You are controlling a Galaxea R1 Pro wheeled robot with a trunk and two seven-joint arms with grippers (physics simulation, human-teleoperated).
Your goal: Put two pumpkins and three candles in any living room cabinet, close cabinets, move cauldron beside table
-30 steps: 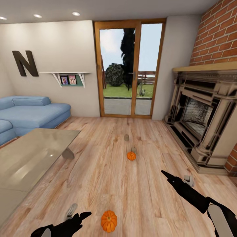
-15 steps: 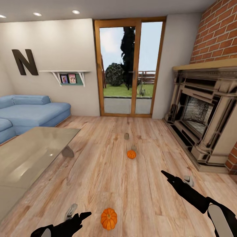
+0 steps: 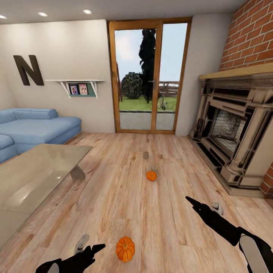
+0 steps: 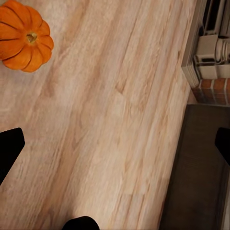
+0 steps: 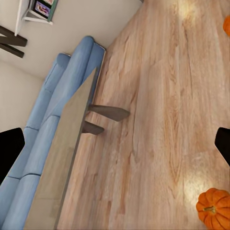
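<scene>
Down at six o'clock on the pale plank floor (image 3: 125,204), your larger ribbed orange pumpkin (image 3: 125,249) sits unheld between both black grippers, left (image 3: 89,253) and right (image 3: 194,203), each spread empty, likely ready for approach.

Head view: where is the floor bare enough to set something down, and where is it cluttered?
Bare boards lie between the coffee table and the line of items, and between the far pumpkin and the fireplace. The clutter runs down the middle: two candles by the far pumpkin, then the near pumpkin between the left claw and right claw.
</scene>
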